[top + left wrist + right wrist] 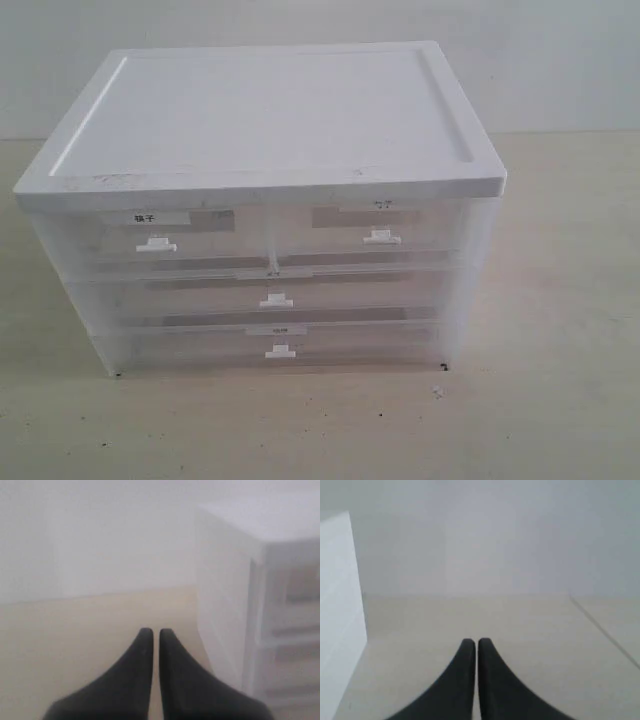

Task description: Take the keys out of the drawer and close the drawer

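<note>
Cannot find the keys in any view; presumably hidden behind one of the cloudy fronts of the white cabinet [270,110], standing in the middle of the exterior frame on the pale surface [560,360]. Shows four fronts, all pushed in flush: upper left drawer [120,240], upper right drawer [430,232], middle drawer [180,292], bottom drawer [180,342], each with a small white handle [156,245] facing the lower edge of the frame. Cannot tell which one holds the keys, so cannot give their direction from either tool, nor their long axis. Finds the left tool [156,636] clenched, tips nearly meeting, grasping nothing, apart from the cabinet's side wall. Finds the right tool [476,645] clenched and empty in the same way, with only a corner of the cabinet in its view. Sees neither tool in the exterior frame, so probably well back, one at each flank. Would give the upper left handle to the left tool and the upper right one to the right tool; no clear preference for the two centred handles. Needs a pull toward the lower edge of the frame, with plenty of bare surface there. Should mind the overhanging lid rim [260,185] just above the upper handles, and release the tool before gripping.
</note>
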`<state>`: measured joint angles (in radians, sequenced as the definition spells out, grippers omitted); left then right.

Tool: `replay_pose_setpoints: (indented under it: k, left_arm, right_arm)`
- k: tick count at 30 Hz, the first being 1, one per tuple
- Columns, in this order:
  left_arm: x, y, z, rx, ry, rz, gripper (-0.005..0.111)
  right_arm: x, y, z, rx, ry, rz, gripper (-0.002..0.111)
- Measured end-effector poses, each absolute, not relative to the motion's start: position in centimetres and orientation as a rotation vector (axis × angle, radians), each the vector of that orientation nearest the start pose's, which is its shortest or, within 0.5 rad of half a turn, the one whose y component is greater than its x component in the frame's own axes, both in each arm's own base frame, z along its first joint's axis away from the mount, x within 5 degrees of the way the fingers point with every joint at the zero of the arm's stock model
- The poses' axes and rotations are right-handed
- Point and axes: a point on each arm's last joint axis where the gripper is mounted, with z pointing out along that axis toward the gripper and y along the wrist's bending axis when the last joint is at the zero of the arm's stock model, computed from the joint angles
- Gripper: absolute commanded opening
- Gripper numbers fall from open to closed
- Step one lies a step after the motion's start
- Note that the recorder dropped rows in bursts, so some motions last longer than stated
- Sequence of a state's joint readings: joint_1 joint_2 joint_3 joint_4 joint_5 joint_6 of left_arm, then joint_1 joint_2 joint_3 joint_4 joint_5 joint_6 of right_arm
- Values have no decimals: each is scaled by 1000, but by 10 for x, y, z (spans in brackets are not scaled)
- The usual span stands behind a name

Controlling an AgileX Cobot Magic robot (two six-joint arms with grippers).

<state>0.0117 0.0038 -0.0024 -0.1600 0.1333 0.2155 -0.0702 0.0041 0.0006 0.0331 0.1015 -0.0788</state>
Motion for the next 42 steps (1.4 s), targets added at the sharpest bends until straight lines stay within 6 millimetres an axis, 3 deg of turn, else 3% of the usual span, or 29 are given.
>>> replay_pose_setpoints:
  k: [6, 10, 16, 22, 26, 31, 35, 38, 42]
  left_arm:
    - [55, 2, 221, -108, 1407, -76, 4]
    - [55, 3, 224, -245, 1356, -229, 4]
    - [54, 5, 229, -346, 1277, -350, 4]
    - [53, 5, 230, -388, 1256, -405, 4]
    - [55, 2, 225, -389, 1331, -429, 4]
    - [52, -4, 240, -281, 1345, -479, 4]
    - [49, -10, 251, -142, 1345, -540, 4]
    - [54, -18, 249, -41, 1406, -581, 4]
    - [63, -32, 237, 122, 1490, -626, 4]
  right_arm:
    - [52, -4, 235, 47, 1242, -72, 0]
    - [45, -5, 250, 130, 1050, 64, 0]
    - [37, -5, 261, 259, 876, 347, 0]
    - [32, -5, 268, 278, 773, 439, 0]
    - [34, 3, 274, 215, 868, 464, 0]
    - [24, 21, 318, -12, 916, 445, 0]
    - [32, 32, 342, -137, 1027, 461, 0]
    - [47, 42, 346, -267, 1165, 468, 0]
    - [71, 54, 335, -440, 1345, 562, 0]
